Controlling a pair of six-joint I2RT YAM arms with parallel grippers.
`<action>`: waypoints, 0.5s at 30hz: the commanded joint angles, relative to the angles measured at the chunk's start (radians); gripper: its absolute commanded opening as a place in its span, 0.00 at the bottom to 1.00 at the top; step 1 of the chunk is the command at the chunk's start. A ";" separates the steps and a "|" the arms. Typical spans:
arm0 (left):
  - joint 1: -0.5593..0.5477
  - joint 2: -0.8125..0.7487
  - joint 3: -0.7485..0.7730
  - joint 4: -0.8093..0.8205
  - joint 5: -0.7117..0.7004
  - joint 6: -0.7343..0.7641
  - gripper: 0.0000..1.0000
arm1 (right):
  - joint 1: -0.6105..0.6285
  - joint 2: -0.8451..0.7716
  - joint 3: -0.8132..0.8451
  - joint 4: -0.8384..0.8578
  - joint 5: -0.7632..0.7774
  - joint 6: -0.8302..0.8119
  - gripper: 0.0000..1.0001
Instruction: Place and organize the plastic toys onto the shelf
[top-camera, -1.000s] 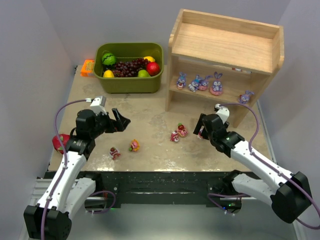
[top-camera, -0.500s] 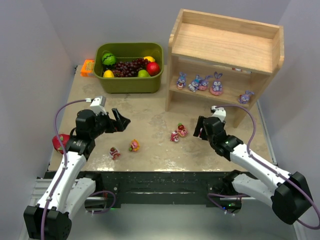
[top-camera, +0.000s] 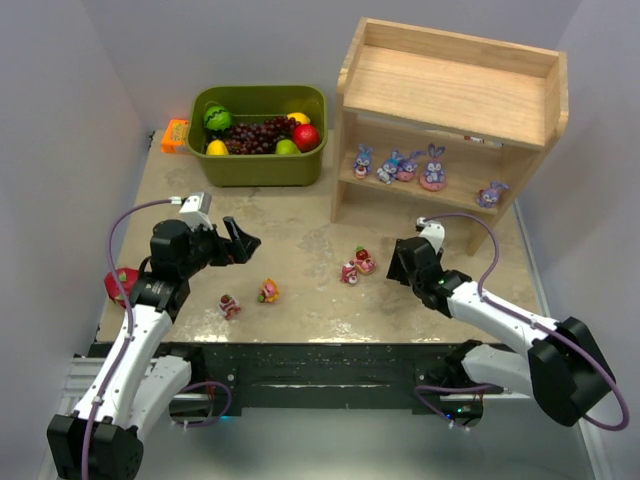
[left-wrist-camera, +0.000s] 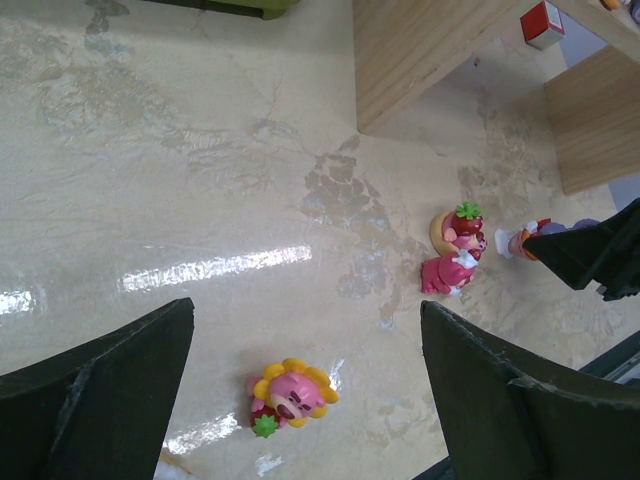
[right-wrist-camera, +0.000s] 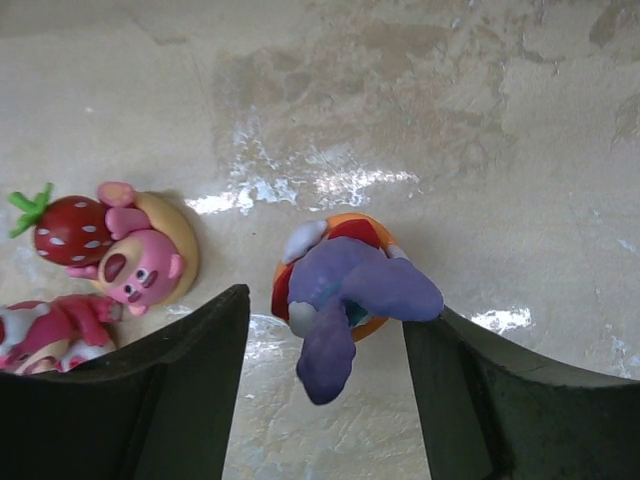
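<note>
Plastic toys, left side: small bear and sunflower bear sit loose on the table, not shelved yet
Left gripper: spread wide, holding nothing, hovering well above those two
Middle: strawberry bear and pink bear right next to each other, also waiting
Right gripper: jaws apart, straddling the purple bunny on its orange base, gaps on both sides, so no pinch yet
Shelf: five bunnies on the lower tier, one off by the right side board
Progress: about halfway I'd say, five toys left on the table, purple bunny looks next
</note>
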 joint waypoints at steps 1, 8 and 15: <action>-0.003 -0.017 -0.002 0.013 0.017 0.015 1.00 | 0.001 0.045 0.055 -0.001 0.061 0.040 0.63; -0.004 -0.020 -0.001 0.007 0.012 0.020 1.00 | 0.001 0.041 0.064 -0.005 0.098 0.057 0.45; -0.003 -0.018 -0.001 0.009 0.012 0.017 1.00 | 0.001 0.036 0.101 -0.027 0.099 0.077 0.02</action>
